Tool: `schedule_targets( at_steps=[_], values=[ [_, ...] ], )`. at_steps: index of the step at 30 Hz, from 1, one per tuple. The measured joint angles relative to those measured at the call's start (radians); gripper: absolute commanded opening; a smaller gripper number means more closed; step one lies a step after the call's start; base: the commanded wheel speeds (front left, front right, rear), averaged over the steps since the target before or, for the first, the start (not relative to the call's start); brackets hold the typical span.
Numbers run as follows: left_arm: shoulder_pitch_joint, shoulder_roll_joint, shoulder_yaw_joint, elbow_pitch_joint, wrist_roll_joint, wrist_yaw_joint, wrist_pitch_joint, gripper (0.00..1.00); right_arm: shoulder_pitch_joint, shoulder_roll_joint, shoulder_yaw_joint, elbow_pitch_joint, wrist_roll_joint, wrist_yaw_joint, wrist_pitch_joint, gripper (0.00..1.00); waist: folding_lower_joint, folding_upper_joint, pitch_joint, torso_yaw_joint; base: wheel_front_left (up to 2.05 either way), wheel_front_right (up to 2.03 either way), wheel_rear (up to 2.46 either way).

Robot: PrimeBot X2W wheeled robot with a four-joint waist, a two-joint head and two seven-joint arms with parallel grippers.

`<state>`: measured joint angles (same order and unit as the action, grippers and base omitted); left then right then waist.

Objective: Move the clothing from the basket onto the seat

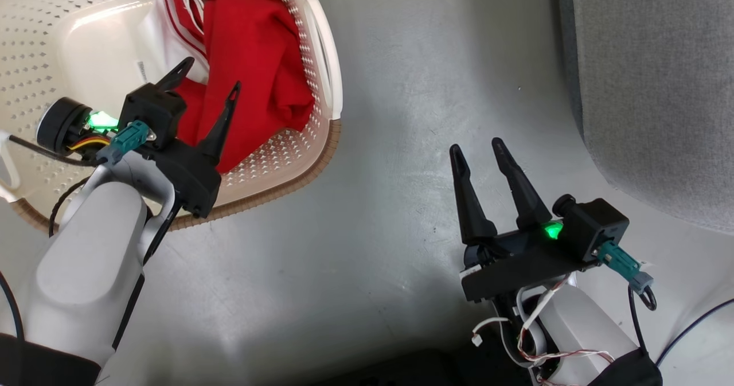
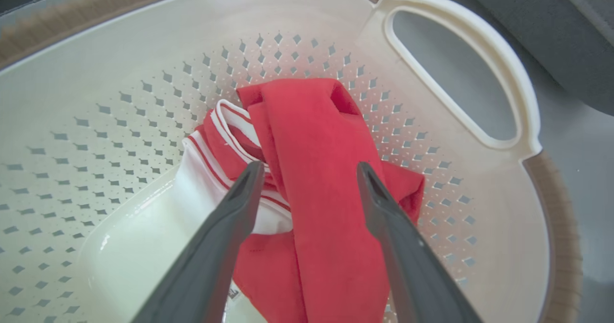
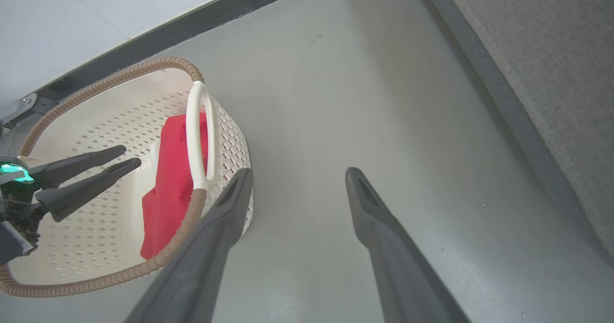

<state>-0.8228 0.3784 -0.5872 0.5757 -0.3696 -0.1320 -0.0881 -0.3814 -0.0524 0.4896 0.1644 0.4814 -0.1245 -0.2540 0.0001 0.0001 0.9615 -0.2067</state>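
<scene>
Red clothing (image 1: 252, 59) with white trim lies bunched in the cream perforated basket (image 1: 34, 42) at the upper left of the head view. My left gripper (image 1: 211, 76) hangs open inside the basket, just above the cloth. In the left wrist view the clothing (image 2: 312, 169) lies between and beyond the spread fingers of the left gripper (image 2: 309, 172), which hold nothing. My right gripper (image 1: 477, 145) is open over bare floor, between the basket and the grey seat (image 1: 659, 88). The right wrist view shows the right gripper (image 3: 297, 179), basket (image 3: 96, 193), clothing (image 3: 172, 188) and seat (image 3: 551, 64).
Grey floor (image 1: 401, 88) lies between basket and seat. The basket's white handle (image 1: 324, 47) faces the seat side. A pale wall with a dark skirting strip (image 3: 192, 20) runs behind the basket. A black cable (image 1: 694, 323) trails on the floor at the lower right.
</scene>
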Motion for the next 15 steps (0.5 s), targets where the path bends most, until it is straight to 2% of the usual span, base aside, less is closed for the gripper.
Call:
schedule_targets(
  at_steps=[15],
  values=[
    [-0.041,-0.009,-0.007,0.072,-0.072,0.000,0.142,1.00,0.009,0.001,0.048,-0.009,0.039,0.000,0.000,1.00,-0.0001,-0.0002,0.026,-0.045,0.00,0.00,0.00]
  ],
)
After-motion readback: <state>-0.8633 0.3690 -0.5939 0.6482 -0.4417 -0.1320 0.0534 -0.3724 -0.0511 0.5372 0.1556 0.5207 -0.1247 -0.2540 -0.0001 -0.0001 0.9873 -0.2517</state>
